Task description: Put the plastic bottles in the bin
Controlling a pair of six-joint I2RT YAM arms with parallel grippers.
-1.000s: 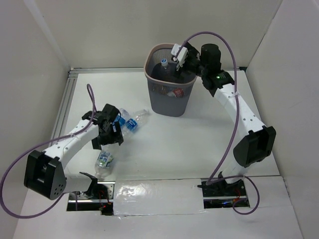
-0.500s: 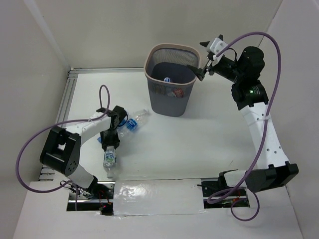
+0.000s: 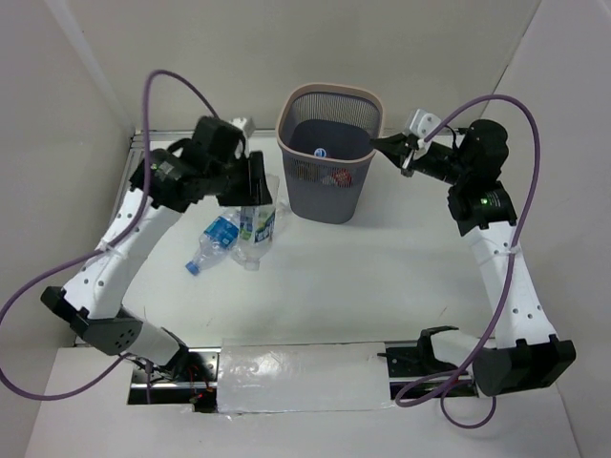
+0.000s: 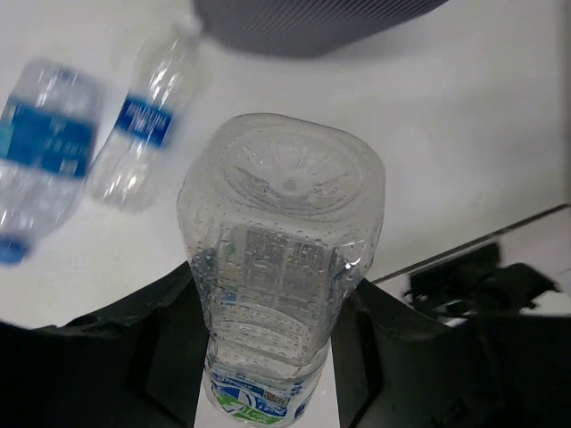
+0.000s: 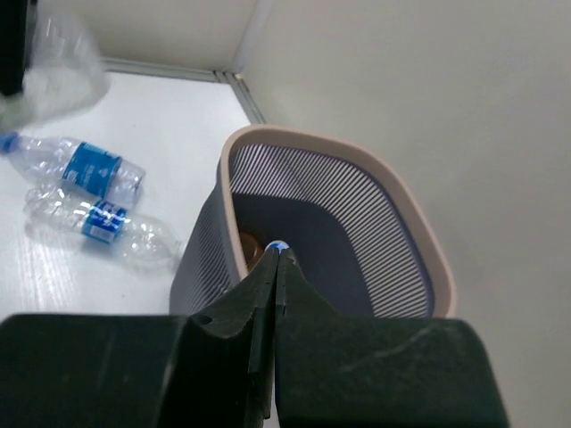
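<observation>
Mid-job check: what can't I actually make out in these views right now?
Top view: how many bottles the bin holds; its dark inside clearly shows only a blue cap.
Right wrist: part of the bin's inside, covered by the shut right gripper; the held bottle is blurred, cut off top left.
Left wrist: where the left gripper touches the held bottle, hidden by the bottle itself.

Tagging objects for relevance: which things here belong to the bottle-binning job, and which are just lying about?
Job: bin; green-labelled bottle, held; two blue-labelled bottles, lying flat; blue-capped bottle inside the bin.
Lying about: purple cables; shiny taped strip at the near edge.
</observation>
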